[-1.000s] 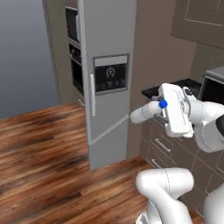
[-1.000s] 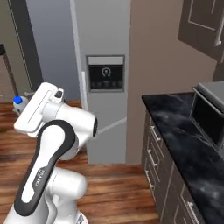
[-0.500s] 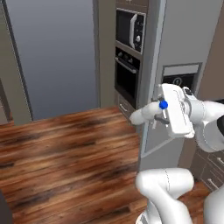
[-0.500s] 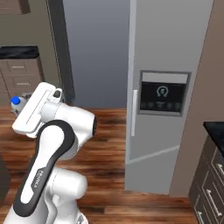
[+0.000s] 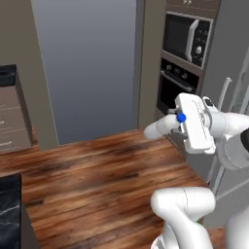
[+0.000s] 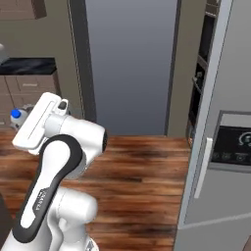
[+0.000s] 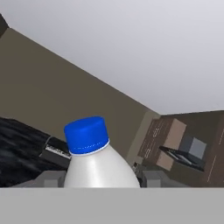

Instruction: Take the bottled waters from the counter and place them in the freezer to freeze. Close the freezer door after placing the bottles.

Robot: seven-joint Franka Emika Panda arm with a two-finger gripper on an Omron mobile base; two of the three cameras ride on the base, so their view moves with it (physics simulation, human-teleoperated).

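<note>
Our arm raised, gripper closed on a bottle

We carry the gripper (image 7: 103,177) high with the forearm folded back over the base, the jaws clamped on either side of the bottle (image 7: 98,157), whose blue cap stands up past the fingertips

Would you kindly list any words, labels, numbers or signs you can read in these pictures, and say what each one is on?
None can be read.
Dispenser panel on the freezer door: pale icons, too blurred to read.
Wall oven: dials without legible markings.
Bottled water: plain blue cap, no label text visible.
</note>
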